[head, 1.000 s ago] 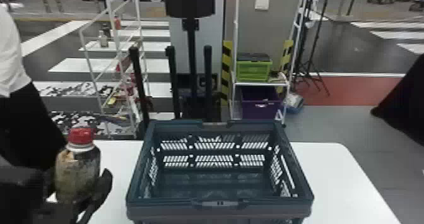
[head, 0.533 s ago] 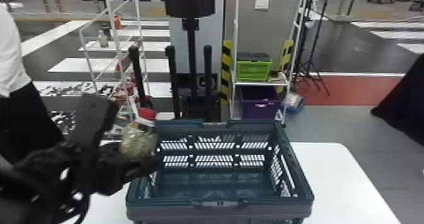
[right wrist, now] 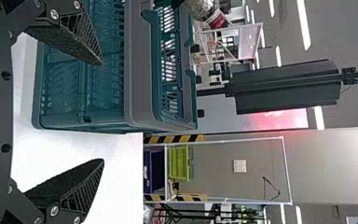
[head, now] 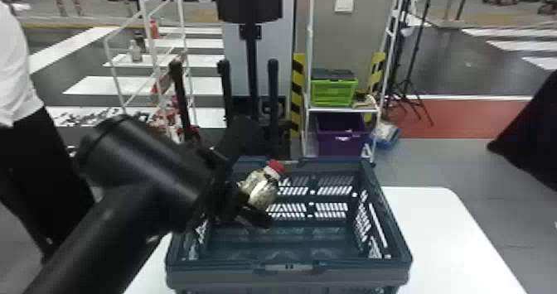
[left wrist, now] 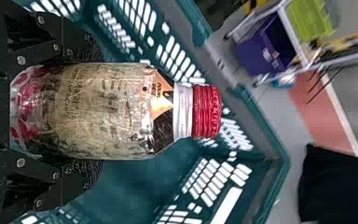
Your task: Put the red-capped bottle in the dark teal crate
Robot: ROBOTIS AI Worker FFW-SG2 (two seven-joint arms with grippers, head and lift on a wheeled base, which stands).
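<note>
Head view, clock face centred on the crate with twelve o'clock straight ahead: left gripper (head: 248, 194) is clenched on the red-capped bottle (head: 262, 189), a clear, rounded plastic bottle with a mottled label. The bottle is tilted, cap towards one o'clock, and sits over the crate opening at eleven o'clock. Left wrist view confirms fingers (left wrist: 74, 175) pressed against both sides of the bottle.

Left black tubular arm (head: 120, 218) comes in from eight o'clock, crosses above the near-left rim and masks part of that side. The dark teal crate (head: 395, 266), rectangular plastic with slotted walls, is upright on a white, round-cornered table (head: 445, 239). Its walls ring the space below the bottle.

Right gripper (right wrist: 103, 112), per right wrist view, is released, fingers spread, near the crate and above the table.

Surroundings beyond the table: black upright posts (head: 272, 90) between eleven and twelve; a white-framed rack (head: 344, 109) towards one, bearing a lime-green plastic crate (head: 331, 93) above a purple plastic bin (head: 340, 138); black-and-yellow striped boards (head: 297, 94) beside it. A black tripod (head: 408, 84) stands between one and two, and a white wire shelf (head: 154, 65) holding small bottles (head: 134, 52) between ten and eleven.
</note>
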